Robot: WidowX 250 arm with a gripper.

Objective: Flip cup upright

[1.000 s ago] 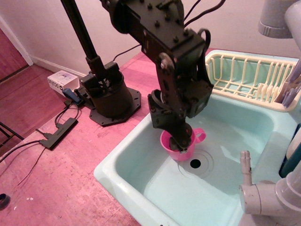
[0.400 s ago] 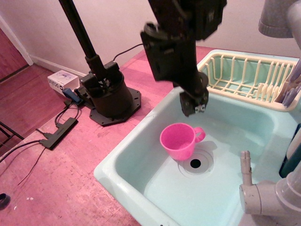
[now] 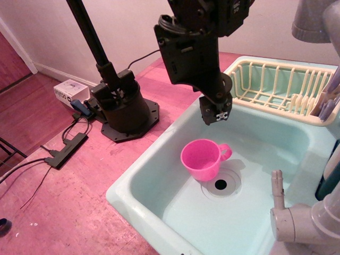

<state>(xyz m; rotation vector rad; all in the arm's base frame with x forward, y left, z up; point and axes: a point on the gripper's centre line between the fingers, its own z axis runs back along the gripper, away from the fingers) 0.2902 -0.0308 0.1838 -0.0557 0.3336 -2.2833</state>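
The pink cup stands upright on the floor of the light green sink, mouth up, its loop handle pointing right, just left of the drain hole. My gripper hangs in the air above the cup and a little to its right, clear of it and holding nothing. Its black fingertips look close together; I cannot tell the gap between them.
A cream dish rack sits at the sink's back right rim. A grey faucet stands at the front right. A black arm base and cables lie on the pink countertop at left.
The gripper was down inside the cup a second ago; it has let go and risen well above it. The cup stays upright in the sink.
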